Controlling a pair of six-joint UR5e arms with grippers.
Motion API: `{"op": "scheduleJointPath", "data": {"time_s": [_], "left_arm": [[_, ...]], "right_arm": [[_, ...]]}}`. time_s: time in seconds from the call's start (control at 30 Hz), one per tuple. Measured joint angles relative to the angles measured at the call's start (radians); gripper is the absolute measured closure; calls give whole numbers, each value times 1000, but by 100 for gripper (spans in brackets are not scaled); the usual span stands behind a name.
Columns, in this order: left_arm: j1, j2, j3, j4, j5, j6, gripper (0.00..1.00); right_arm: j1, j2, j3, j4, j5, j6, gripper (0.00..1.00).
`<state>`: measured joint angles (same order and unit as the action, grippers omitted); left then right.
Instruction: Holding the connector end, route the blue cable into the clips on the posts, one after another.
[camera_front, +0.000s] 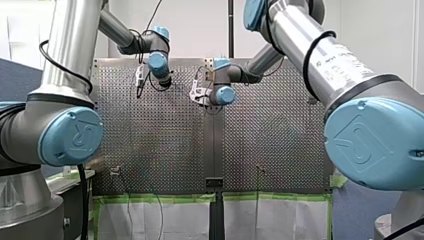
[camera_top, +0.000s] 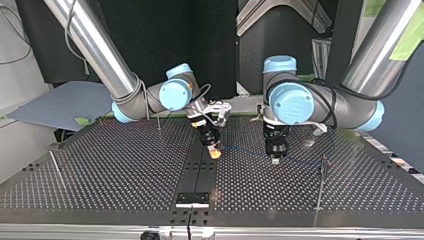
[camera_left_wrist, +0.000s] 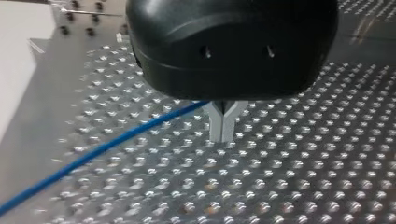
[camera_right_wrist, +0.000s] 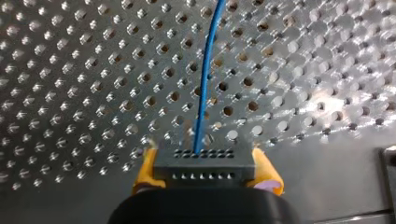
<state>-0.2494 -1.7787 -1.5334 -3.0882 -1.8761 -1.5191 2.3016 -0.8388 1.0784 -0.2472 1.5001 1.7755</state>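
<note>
**Cable strung between two closed grippers**

My left gripper, its black body close up against its wrist camera, has its metal fingertips pressed together just above the table. The cable runs in from one side to the fork above those tips. Whether it is pinched there I cannot tell. My right gripper clamps the connector between its yellow pads, and the cable leaves the connector's middle straight ahead over the table. In the top view a post stands beside my left gripper, apart from it.
</note>
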Motion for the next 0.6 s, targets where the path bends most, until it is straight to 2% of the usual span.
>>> {"op": "scheduleJointPath", "data": {"time_s": [0.2,0.43,0.6], "left_arm": [[-21,-27,-1,-4,-12,-9,100],[-39,-52,-2,-6,-22,-13,100],[-51,-92,-2,-6,-34,-20,100]], "right_arm": [[-2,0,29,-1,15,-6,100],[-5,0,36,-2,16,-8,100],[-8,0,53,-2,25,-18,100]]}}
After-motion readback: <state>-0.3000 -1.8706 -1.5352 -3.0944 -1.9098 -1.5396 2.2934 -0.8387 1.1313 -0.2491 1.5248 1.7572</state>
